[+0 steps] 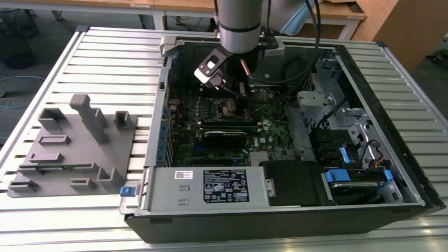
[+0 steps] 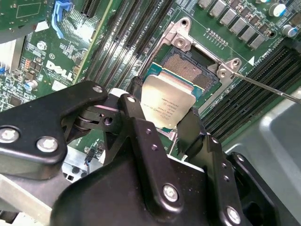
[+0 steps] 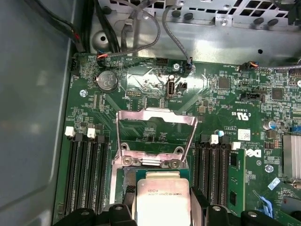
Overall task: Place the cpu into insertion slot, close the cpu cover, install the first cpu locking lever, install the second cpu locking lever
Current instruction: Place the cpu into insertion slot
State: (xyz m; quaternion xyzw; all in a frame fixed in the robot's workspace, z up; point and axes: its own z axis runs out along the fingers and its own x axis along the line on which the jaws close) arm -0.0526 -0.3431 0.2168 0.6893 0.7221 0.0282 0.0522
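In the exterior view, the gripper (image 1: 222,86) sits inside the open computer case (image 1: 392,202) above the motherboard (image 1: 269,134). In the second wrist view, its jaws pinch the cpu (image 2: 168,104) by opposite edges, at the edge of the exposed insertion slot (image 2: 190,70). In the first wrist view, the cpu cover (image 3: 155,113) stands open.

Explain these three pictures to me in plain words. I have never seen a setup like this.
The grey column in the exterior view is a robot arm, reaching into an open computer case that lies on a slatted metal table. A grey parts holder sits at the exterior view's left. The other two pictures come from cameras riding near the arm's wrist, looking at the green motherboard. The black claw is shut on the cpu, a silver square chip, held by its edges close to the bare insertion slot. The cpu cover, a metal frame, stands open.
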